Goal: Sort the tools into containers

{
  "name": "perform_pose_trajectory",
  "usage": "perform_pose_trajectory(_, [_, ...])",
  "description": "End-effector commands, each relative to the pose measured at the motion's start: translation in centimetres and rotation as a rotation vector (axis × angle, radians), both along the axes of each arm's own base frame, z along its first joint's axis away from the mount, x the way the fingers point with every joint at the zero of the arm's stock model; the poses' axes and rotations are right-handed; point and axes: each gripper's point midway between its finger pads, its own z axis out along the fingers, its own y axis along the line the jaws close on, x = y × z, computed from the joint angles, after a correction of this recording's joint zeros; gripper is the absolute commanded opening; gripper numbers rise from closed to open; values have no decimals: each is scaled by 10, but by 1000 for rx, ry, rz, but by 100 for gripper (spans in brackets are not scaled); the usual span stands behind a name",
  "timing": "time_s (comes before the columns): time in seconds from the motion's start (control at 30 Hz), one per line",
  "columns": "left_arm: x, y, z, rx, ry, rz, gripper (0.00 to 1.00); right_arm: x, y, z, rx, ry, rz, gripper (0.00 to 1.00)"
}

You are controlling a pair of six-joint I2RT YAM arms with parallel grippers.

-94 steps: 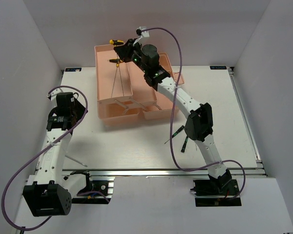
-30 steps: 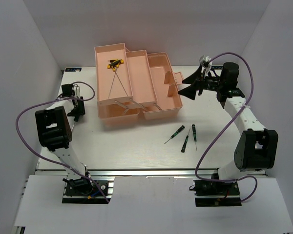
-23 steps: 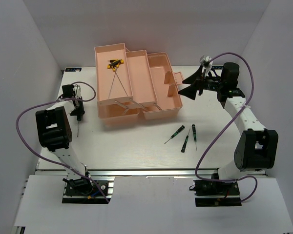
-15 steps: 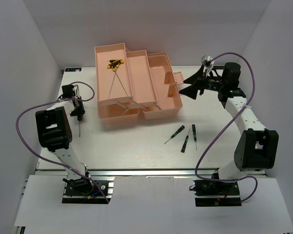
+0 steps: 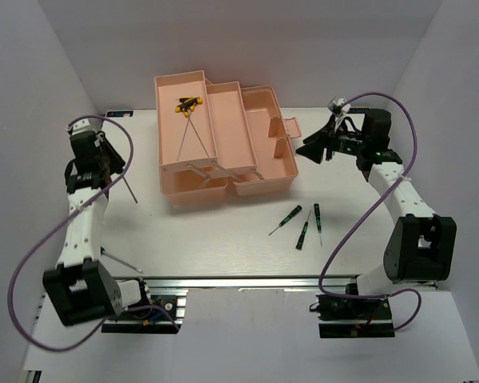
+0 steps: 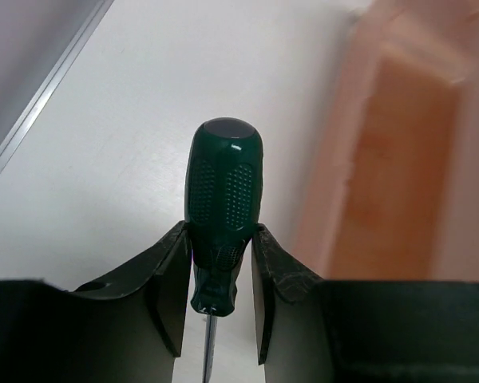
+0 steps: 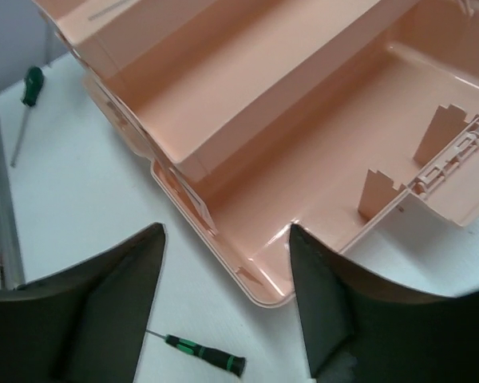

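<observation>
I find the left gripper (image 6: 221,239) closed part-way on the large dark-green-handled screwdriver (image 6: 223,179), clamping the handle's lower end with the shaft hanging below. I judge this hold suited to carrying it to a tray, and that arm is bent upward above the white table (image 5: 223,239) at 9 o'clock of the salmon-pink plastic toolbox (image 5: 263,185). The right gripper (image 5: 314,148) is spread wide and holds nothing, its arm reaching forward and aimed at the toolbox's 3 o'clock side. Thin metal rods with yellow-and-black handles (image 5: 189,108) lie in the toolbox's 10 o'clock tray, while three small green-and-black screwdrivers (image 5: 303,226) lie unsorted on the table at 5 o'clock.
</observation>
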Motion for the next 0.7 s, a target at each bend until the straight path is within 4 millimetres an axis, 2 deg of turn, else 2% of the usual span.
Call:
perform_pose_trajectory(0.0, [-13, -27, 46, -83, -160, -69, 0, -4, -4, 1, -25, -27, -11, 60])
perform_pose_trajectory(0.03, [-20, -31, 64, -83, -202, -89, 0, -5, -3, -1, -22, -21, 0, 38])
perform_pose_trajectory(0.07, [-25, -37, 72, -92, -212, -112, 0, -4, -2, -4, -19, -10, 2, 28])
perform_pose_trajectory(0.13, [-32, -53, 103, -108, -295, -190, 0, -3, -2, -3, -12, 0, 7, 17])
perform_pose_trajectory(0.23, [-37, -84, 150, -179, -418, -327, 0, 0, -2, -2, -7, 0, -1, 22])
perform_pose_trajectory(0.3, [-37, -113, 185, -257, -517, -427, 0, 2, -3, -3, -10, -3, -12, 27])
perform_pose_trajectory(0.33, [-36, -124, 196, -280, -548, -456, 0, 2, -3, -3, -11, -5, -16, 30])
perform_pose_trajectory(0.37, [-29, -157, 204, -330, -566, -535, 0, 2, -3, -3, -13, -6, -19, 33])
perform_pose_trajectory(0.4, [-26, -180, 209, -354, -578, -585, 0, 2, -3, -4, -14, -3, -20, 34])
perform_pose_trajectory(0.43, [-17, -220, 214, -392, -578, -667, 0, 2, -4, -4, -16, -2, -24, 37])
perform_pose_trajectory(0.5, [-6, -255, 219, -423, -573, -717, 0, -1, -4, -5, -19, 0, -26, 39])
perform_pose_trajectory(0.53, [-8, -282, 241, -454, -626, -778, 0, -3, -4, -3, -22, -10, -25, 39])
perform_pose_trajectory(0.57, [12, -298, 227, -467, -590, -780, 0, -4, -5, -2, -27, -15, -28, 40])
perform_pose_trajectory(0.6, [20, -308, 226, -474, -589, -781, 0, -6, -7, -6, -38, -13, -35, 40])
perform_pose_trajectory(0.63, [23, -324, 241, -488, -612, -805, 0, -10, -7, -4, -43, -24, -38, 40])
perform_pose_trajectory(0.67, [52, -332, 214, -479, -548, -753, 0, -11, -8, -6, -49, -27, -42, 40])
